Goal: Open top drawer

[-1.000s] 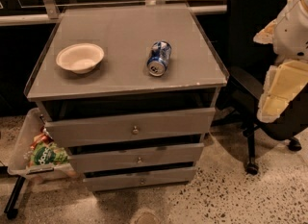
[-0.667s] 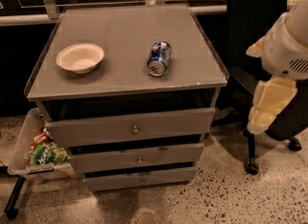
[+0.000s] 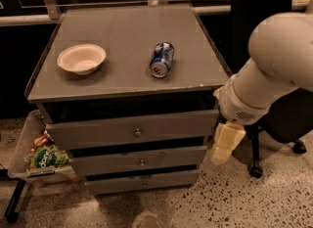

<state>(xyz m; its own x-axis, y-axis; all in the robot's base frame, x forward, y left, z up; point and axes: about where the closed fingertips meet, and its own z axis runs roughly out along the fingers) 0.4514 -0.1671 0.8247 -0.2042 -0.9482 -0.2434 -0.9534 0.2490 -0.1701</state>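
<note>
At the cabinet's front right corner: claw (image 3: 227,144) hanging just beside top drawer (image 3: 93,133), grip fully open. Drawer shut, panel running level; knob (image 3: 137,132) mid-panel, well off to picture-left of claw, slightly higher.

The gripper (image 3: 226,145) hangs just beside the right end of the top drawer (image 3: 98,133), and the floor (image 3: 205,202) before the drawer fronts lies open. A chair (image 3: 259,16) crowds the right side and a snack bin (image 3: 22,146) the left.

top drawer (image 3: 93,134): matt grey wood; knob (image 3: 137,132) shiny metal
can (image 3: 162,59): glossy metal
bowl (image 3: 81,58): matt, paper-like
end effector (image 3: 224,148): cream plastic, right of top drawer
</note>
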